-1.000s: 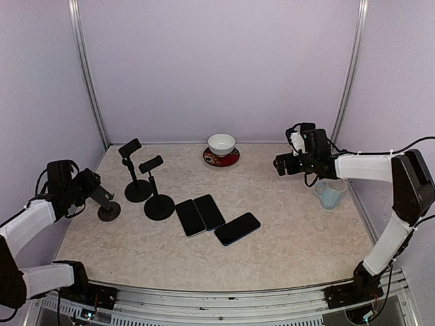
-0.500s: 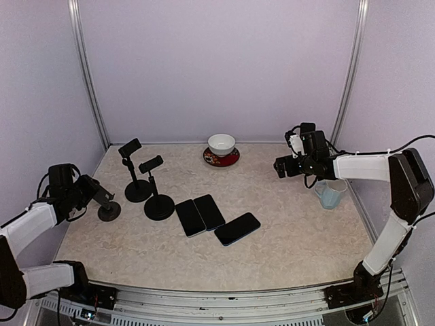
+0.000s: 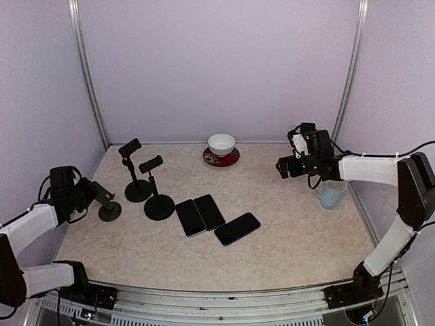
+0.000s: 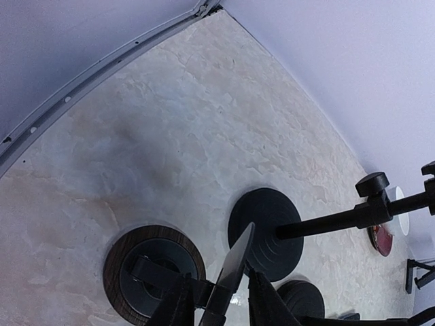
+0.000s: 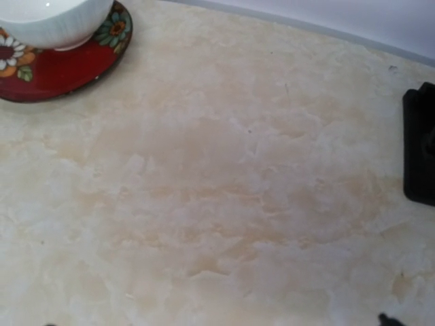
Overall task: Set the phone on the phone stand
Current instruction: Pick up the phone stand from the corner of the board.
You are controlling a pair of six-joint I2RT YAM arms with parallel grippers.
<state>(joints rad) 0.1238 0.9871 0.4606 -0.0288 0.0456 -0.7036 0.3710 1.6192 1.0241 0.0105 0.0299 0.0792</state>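
Note:
Three dark phones (image 3: 190, 217) (image 3: 209, 212) (image 3: 237, 229) lie flat side by side on the marble table. Two tall black phone stands (image 3: 136, 176) (image 3: 155, 187) rise left of them. A short phone stand (image 3: 107, 206) with a round wood-rimmed base (image 4: 153, 272) stands at the far left. My left gripper (image 3: 92, 193) (image 4: 219, 275) reaches it from the left. Its fingers (image 4: 178, 305) flank the stand's tilted plate (image 4: 238, 261), seen edge-on, very close on both sides. Contact is unclear. My right gripper (image 3: 281, 165) hovers open and empty at the back right, far from the phones.
A white bowl (image 3: 221, 143) (image 5: 47, 20) sits on a red flowered saucer (image 5: 81, 68) at the back centre. A pale blue cup (image 3: 331, 194) stands under the right arm. A black object (image 5: 421, 142) shows at the right wrist view's edge. Metal posts and lilac walls enclose the table.
My left gripper's jaws have narrowed round the short stand's plate, and the left arm has sunk slightly. The right arm has drifted a little to the right.

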